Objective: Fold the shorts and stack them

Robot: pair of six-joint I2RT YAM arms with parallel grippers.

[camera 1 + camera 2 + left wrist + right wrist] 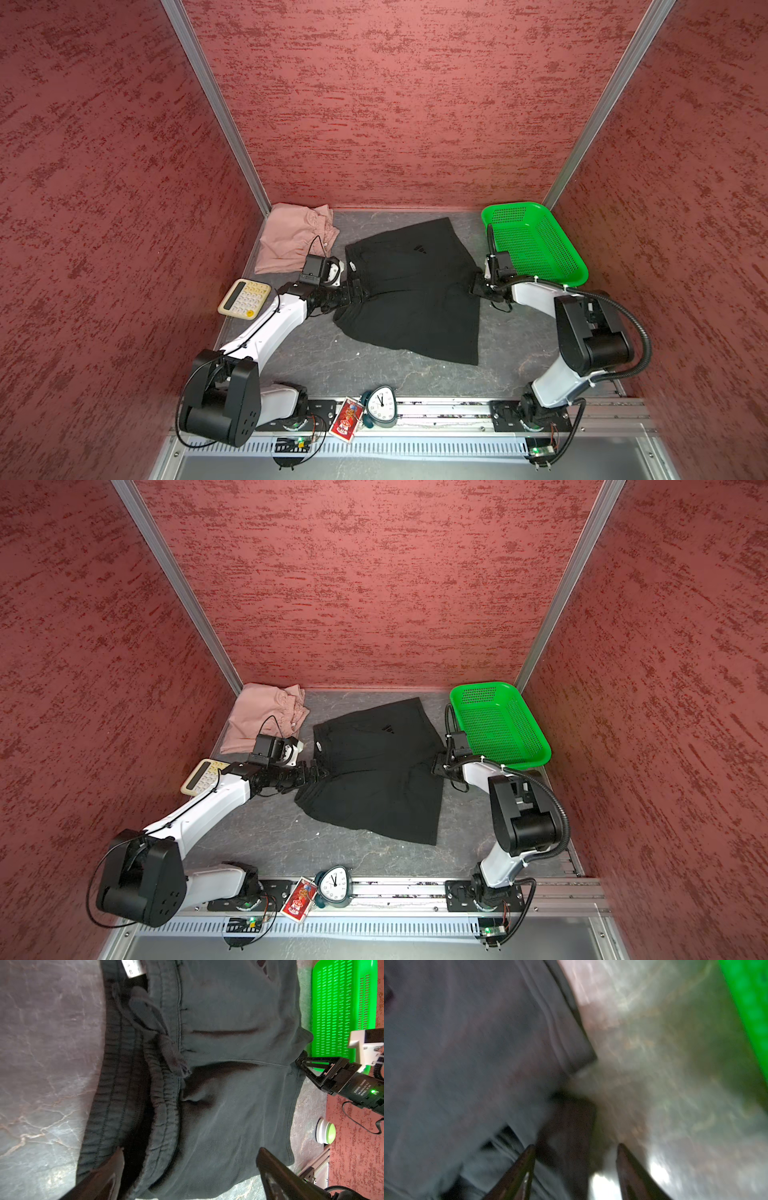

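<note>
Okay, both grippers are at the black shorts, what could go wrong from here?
1. The left gripper is open across the gaping waistband of the black shorts; it might catch only one layer, skewing the fold.
2. The right gripper sits at the very edge of the hem; a thin bite could slip.
3. The left forearm passes close by the calculator and could nudge it.
</note>
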